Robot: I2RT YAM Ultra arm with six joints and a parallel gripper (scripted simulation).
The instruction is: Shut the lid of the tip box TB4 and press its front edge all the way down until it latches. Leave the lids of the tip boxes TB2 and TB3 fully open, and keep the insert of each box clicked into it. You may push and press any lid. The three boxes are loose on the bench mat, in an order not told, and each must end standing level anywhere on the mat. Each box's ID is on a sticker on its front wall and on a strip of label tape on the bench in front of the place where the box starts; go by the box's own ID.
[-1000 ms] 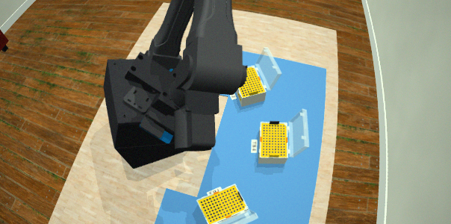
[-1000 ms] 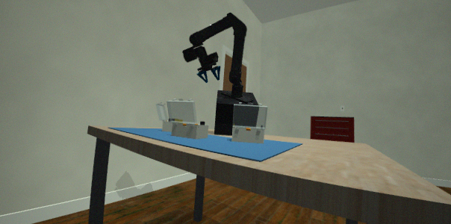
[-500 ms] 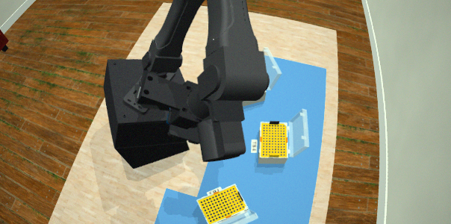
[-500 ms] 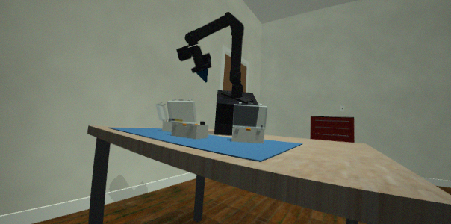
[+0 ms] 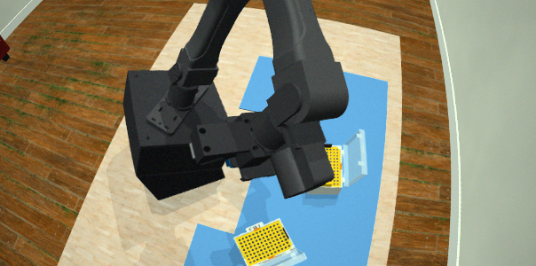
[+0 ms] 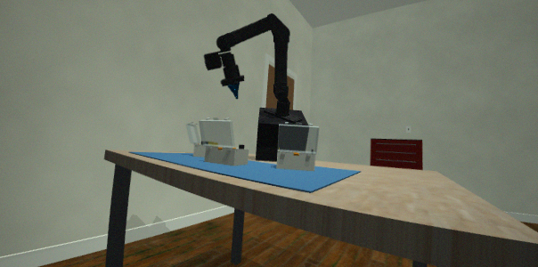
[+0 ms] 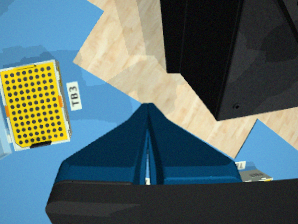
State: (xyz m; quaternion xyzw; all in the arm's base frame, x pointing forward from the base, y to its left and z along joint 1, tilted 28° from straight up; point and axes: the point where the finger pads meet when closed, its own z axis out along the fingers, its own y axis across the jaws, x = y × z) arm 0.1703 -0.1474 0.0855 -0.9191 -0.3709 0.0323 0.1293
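Three tip boxes with yellow inserts stand on the blue mat, all with lids open. In the exterior view they are the far-left box, the middle box and the right box. The top view shows one box half hidden by my arm and one box near the front; the third is hidden. I cannot read the ID stickers. My gripper is shut on nothing, high above the mat. In the wrist view its blue fingers meet, with one box and its label tape at the left.
The arm's black base stands on the wooden table beside the mat's edge and also fills the upper right of the wrist view. A corner of another box shows at the right. A red cabinet stands behind the table.
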